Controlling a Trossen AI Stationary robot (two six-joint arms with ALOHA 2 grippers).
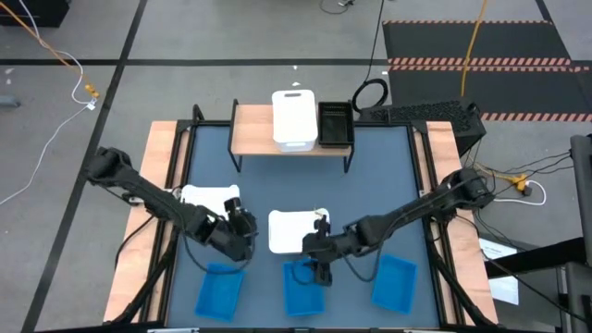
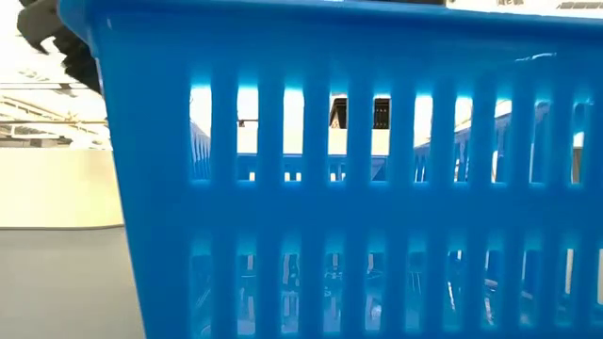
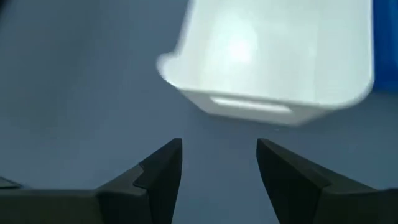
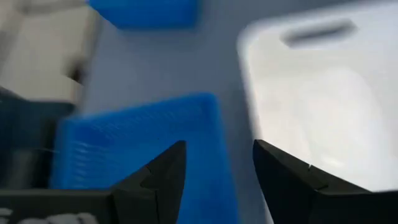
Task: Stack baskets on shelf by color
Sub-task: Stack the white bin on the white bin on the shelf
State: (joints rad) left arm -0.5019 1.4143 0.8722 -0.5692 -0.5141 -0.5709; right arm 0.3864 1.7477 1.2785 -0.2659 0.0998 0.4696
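From above, you see the shelf (image 1: pixel 254 129) at the far edge of the desk (image 1: pixel 277 185), carrying a white basket stack (image 1: pixel 295 117) with a black basket (image 1: pixel 335 124) touching its right side; no blue one is up there yet. Two more white baskets sit mid-desk, one at left (image 1: pixel 205 197) and one at centre (image 1: pixel 289 230), while three blue baskets line the near edge: left (image 1: pixel 218 290), middle (image 1: pixel 301 290) and right (image 1: pixel 394 281). Your left hand (image 1: pixel 242 225) hovers between the two loose white baskets; your right hand (image 1: pixel 321 252) hangs where the centre white basket meets the middle blue one. At desk level, a slotted blue basket wall (image 2: pixel 358 179) fills nearly everything. Past your left wrist, the left hand (image 3: pixel 219 163) is spread and empty, a white basket (image 3: pixel 273 56) ahead. Past your right wrist, the right hand (image 4: pixel 217 165) is likewise spread, over the gap between a blue basket (image 4: pixel 137 137) and a white one (image 4: pixel 323 99). You appear to be choosing the next pickup; you'll need to settle on one rim, lower and pinch it.
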